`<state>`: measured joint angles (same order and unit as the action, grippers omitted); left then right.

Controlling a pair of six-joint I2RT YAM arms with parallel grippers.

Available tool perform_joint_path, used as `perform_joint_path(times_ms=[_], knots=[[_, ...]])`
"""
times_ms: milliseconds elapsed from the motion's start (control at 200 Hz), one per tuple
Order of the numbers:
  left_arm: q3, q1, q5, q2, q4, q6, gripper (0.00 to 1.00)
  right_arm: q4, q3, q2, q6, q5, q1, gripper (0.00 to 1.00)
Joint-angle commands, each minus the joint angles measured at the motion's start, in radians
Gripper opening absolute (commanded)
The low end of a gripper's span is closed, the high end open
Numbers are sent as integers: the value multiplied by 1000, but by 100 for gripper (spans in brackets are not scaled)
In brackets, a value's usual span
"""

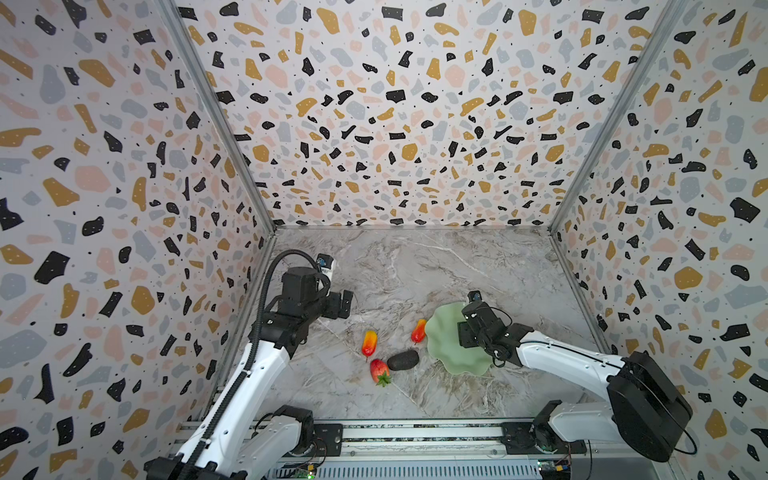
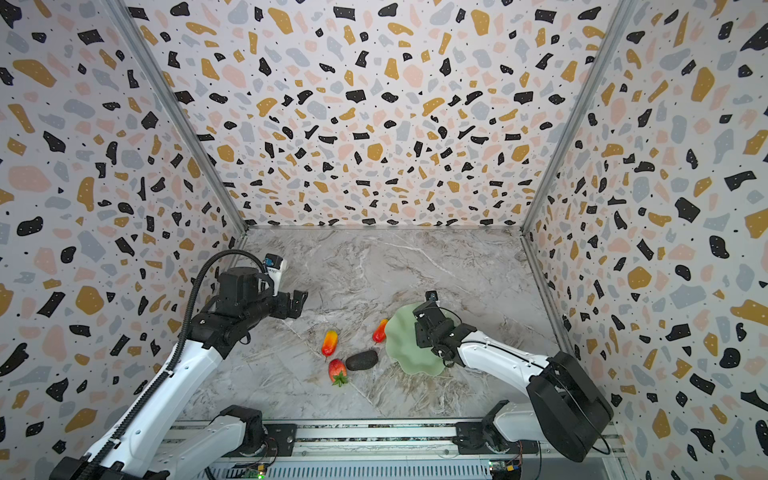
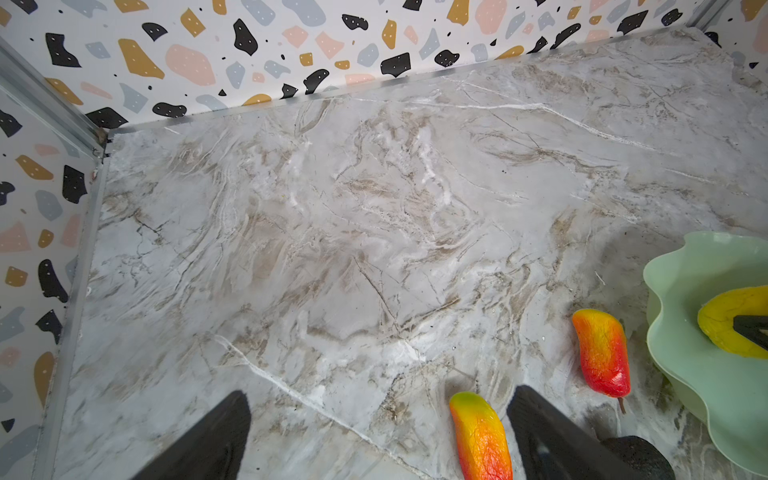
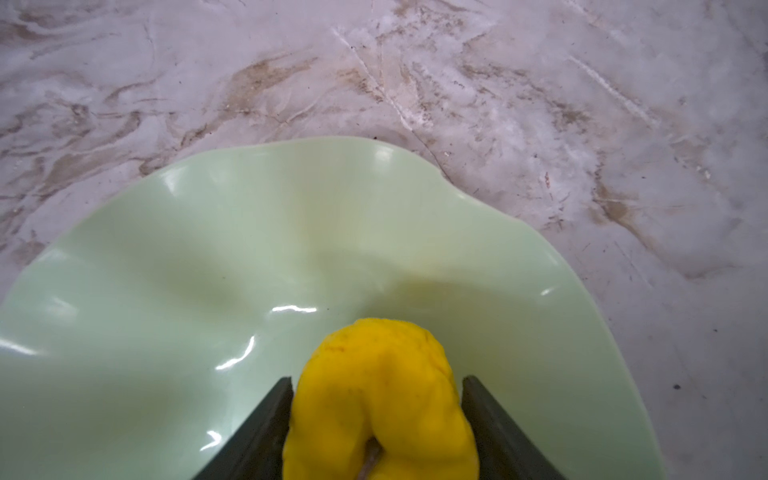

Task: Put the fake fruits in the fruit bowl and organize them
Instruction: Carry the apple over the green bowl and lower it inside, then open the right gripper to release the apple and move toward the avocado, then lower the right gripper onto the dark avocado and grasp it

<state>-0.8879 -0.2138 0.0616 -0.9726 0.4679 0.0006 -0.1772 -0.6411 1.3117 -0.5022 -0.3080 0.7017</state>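
Yellow fruit [image 4: 380,407] betw R gripper [image 4: 377,379] jaws, in bowl [image 4: 187,249] – wrist views only

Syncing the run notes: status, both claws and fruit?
Left claw open, empty. Right claw over fruit bowl, yellow fruit between jaws, grip unclear. Outside on table: red-yellow fruit by the rim, other red-yellow fruit, strawberry, dark oval fruit.

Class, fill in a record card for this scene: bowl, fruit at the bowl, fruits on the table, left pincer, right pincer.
bowl: bowl, mint-green, wavy rim, on the marble table
fruit at bowl: yellow fruit, flanked by the right pincer
fruits on table: two red-to-yellow pieces, strawberry, dark oval, all outside the bowl
left pincer: left pincer open, empty
right pincer: over the bowl; grip unclear
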Motion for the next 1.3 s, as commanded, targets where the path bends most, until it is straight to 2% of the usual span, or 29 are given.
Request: perform_joint_path(times_ms=[0, 285, 335, 355, 516, 611, 761, 891, 1036, 1292], knots=[[-8, -4, -12, -2, -15, 9, 100, 6, -2, -5, -7, -14, -5, 72], [-6, -4, -9, -3, -14, 10, 100, -95, -70, -58, 28, -23, -2, 89], [-6, -5, -9, -5, -15, 10, 99, -135, -107, -75, 51, -33, 9, 94], [-6, -6, -10, -5, -15, 9, 99, -150, -124, -82, 64, -37, 15, 100], [-5, -6, -8, -8, -17, 9, 100, -271, -297, -96, 259, 20, 72, 99], [-5, -6, -7, -14, -15, 8, 100, -310, -383, -79, 421, 118, 149, 99], [-5, -6, -9, -17, -14, 9, 100, -316, -441, -22, 622, 215, 285, 99], [-3, -6, -8, -15, -16, 8, 100, -290, -462, 52, 742, 314, 331, 99], [-2, -5, -16, -12, -15, 8, 99, -259, -473, 129, 843, 395, 372, 99], [1, -5, -21, -6, -16, 9, 100, -234, -485, 260, 882, 471, 383, 99]])
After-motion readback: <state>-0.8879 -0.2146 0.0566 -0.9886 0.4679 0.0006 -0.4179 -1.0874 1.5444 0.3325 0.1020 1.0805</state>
